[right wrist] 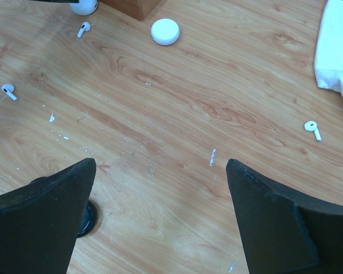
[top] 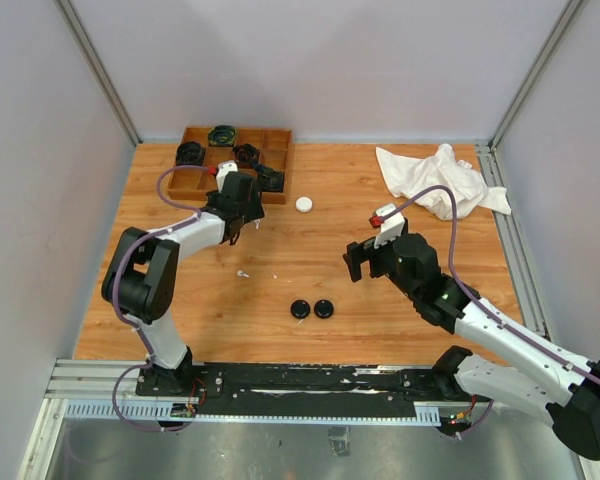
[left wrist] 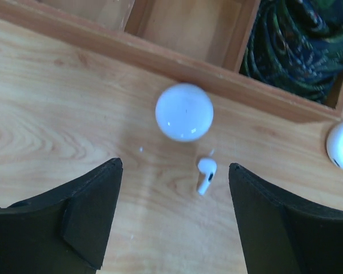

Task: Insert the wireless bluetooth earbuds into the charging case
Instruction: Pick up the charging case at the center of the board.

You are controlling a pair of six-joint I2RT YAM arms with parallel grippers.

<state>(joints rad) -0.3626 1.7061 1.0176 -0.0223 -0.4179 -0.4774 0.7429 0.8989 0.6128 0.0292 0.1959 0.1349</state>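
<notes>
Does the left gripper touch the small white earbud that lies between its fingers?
Apart. The left wrist view shows a plain gap on each side between the white earbud and the fingers of the open left gripper.

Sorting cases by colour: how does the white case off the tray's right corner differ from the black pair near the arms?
Colour: the white case is pale, the black cases dark. Place: the white case lies far back, off the wooden tray; the black cases lie mid-table, further forward. Grouping: the black cases form a close pair; the white case lies apart. All are round pucks on the table.
</notes>
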